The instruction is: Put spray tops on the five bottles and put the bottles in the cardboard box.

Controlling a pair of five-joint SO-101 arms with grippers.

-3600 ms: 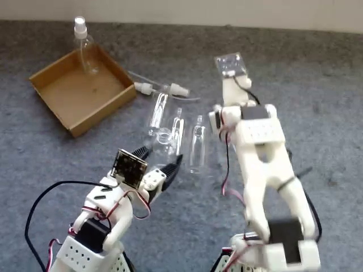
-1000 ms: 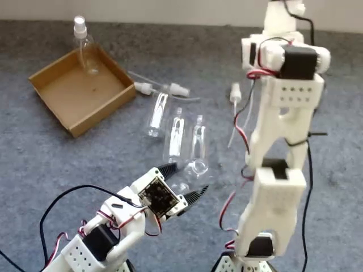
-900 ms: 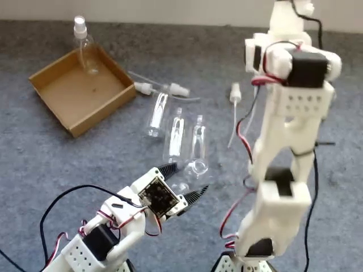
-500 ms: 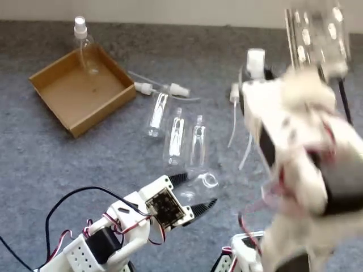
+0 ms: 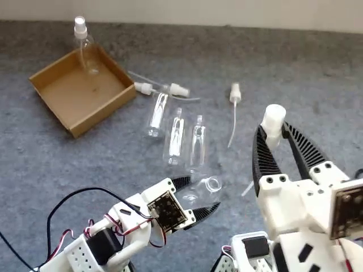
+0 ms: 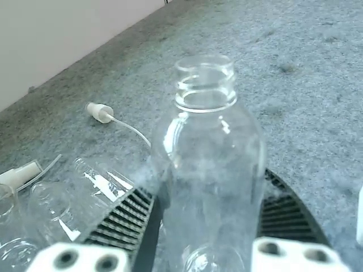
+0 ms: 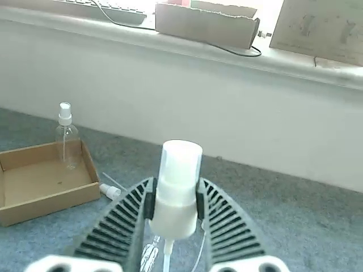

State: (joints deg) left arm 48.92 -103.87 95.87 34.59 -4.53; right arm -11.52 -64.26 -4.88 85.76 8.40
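My left gripper (image 5: 199,194) is shut on a clear open-necked bottle (image 5: 203,187), held low near the front; its neck (image 6: 205,85) points away from the wrist camera between the black fingers (image 6: 122,218). My right gripper (image 5: 274,127) is high, close under the camera, shut on a white spray top (image 5: 275,118), seen upright as the spray top (image 7: 178,181) in its wrist view. Three clear bottles (image 5: 176,136) lie side by side mid-table. A capped bottle (image 5: 84,48) stands in the far corner of the cardboard box (image 5: 74,93).
Two loose spray tops (image 5: 148,88) lie just right of the box, and a third spray top (image 5: 234,93) with a long tube lies farther right. The grey carpet is open on the right. A pale wall (image 7: 113,73) runs behind the table.
The right arm rose from its low, far-reaching pose back toward the front, carrying the spray top. The left gripper with its bottle shifted a little to the right and nearer.
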